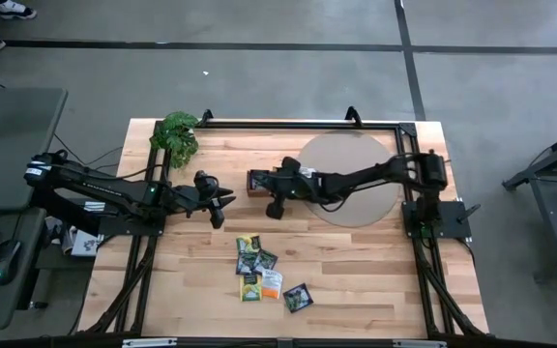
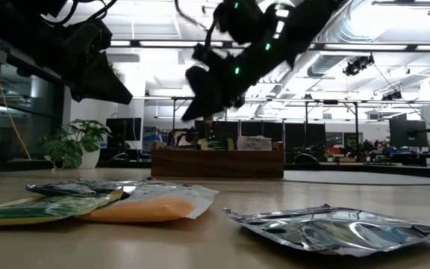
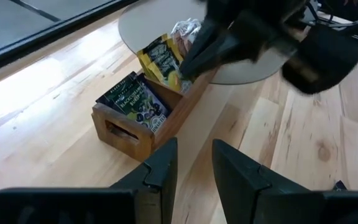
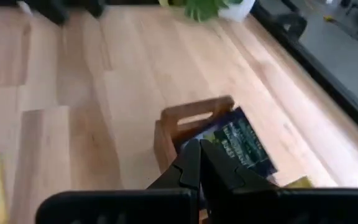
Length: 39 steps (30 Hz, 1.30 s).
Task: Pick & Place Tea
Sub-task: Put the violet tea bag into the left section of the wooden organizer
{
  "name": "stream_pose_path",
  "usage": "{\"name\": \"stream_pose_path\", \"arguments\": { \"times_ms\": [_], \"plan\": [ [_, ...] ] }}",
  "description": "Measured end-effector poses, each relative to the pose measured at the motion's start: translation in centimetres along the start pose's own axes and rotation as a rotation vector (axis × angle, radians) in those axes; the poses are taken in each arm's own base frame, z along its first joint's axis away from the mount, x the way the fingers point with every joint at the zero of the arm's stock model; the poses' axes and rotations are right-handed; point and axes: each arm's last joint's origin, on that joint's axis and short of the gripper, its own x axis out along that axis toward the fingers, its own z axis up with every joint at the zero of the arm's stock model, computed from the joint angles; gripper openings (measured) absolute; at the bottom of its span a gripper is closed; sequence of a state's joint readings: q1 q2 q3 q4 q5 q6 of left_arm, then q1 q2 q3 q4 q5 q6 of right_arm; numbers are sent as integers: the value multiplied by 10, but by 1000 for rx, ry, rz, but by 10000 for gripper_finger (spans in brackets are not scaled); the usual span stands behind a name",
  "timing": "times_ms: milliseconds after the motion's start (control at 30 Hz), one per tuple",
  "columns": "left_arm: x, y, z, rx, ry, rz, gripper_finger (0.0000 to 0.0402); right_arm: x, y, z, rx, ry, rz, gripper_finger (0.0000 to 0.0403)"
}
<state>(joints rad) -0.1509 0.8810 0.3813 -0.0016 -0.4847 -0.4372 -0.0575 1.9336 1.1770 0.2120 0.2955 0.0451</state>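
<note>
Several tea sachets lie flat on the wooden table near its front edge, one dark sachet a little apart from them. The brown wooden tray stands mid-table with sachets upright in it: dark ones, yellow-green ones and a silver one. My right gripper is shut and hangs above the tray's left half, clear of it in the low view. My left gripper waits left of the tray, open, with nothing between its fingers.
A leafy plant stands at the far left corner. A round grey mat lies right of the tray, under the right arm. Black frame rails run along the table's edges. Bare wood lies between the tray and the loose sachets.
</note>
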Motion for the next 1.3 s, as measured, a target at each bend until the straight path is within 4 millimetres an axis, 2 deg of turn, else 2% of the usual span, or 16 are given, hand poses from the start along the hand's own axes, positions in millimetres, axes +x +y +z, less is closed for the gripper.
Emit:
{"name": "stream_pose_path", "arguments": {
  "times_ms": [133,233,367,533,700,933,1300],
  "plan": [
    [0,0,0,-6,3,-4,97,-20,13,13,-48,-23,85,0],
    [0,0,0,-12,7,-13,97,-30,29,11,-91,12,199,0],
    [0,-1,-1,-17,14,-27,97,-42,56,-1,-155,105,313,0],
    [0,-1,-1,-45,23,-45,97,-63,91,-18,-261,186,284,0],
    [4,-6,-5,-62,56,-73,97,-83,117,-34,-280,273,304,0],
    [10,-32,-17,-65,62,-177,97,-107,138,-53,-275,357,204,0],
    [18,-79,-50,-148,34,-295,97,-148,179,-73,-304,371,308,0]
  ]
}}
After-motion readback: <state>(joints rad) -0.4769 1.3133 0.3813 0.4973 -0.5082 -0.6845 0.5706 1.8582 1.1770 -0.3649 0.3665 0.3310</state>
